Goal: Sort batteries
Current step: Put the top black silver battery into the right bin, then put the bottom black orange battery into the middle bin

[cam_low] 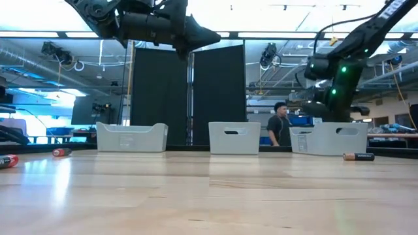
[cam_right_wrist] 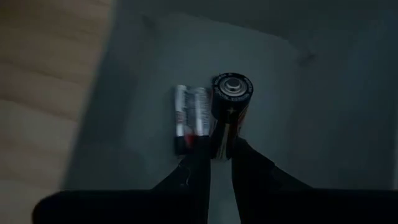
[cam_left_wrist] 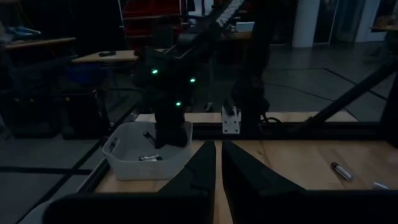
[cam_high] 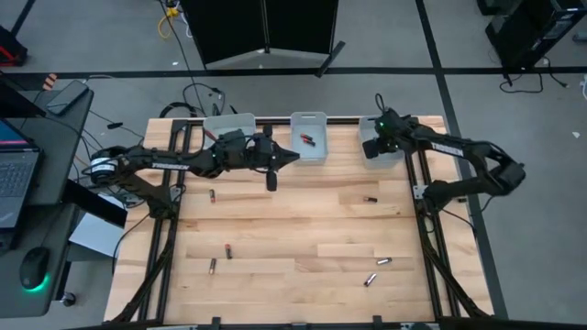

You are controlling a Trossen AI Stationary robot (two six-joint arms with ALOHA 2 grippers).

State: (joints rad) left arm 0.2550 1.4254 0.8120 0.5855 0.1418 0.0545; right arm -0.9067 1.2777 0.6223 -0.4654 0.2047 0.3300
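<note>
We are pinching a small, light, slippery battery (cam_right_wrist: 231,109) by its end in our right claw (cam_right_wrist: 221,146), above the right bin (cam_high: 383,149).

The arms read TROSSEN; markings on batteries (cam_right_wrist: 231,109) too small to read.

You're working in a robotics lab: the wooden tabletop (cam_high: 293,220) sits on a grey floor crossed by black floor tape, with a desk (cam_high: 41,156) holding a laptop (cam_high: 14,179) and mouse (cam_high: 35,268) past its left edge. Beyond the far edge you see black partition panels (cam_low: 186,98), exposed ceiling ducts and strip lights, cluttered benches, and a person (cam_low: 281,124) standing
</note>
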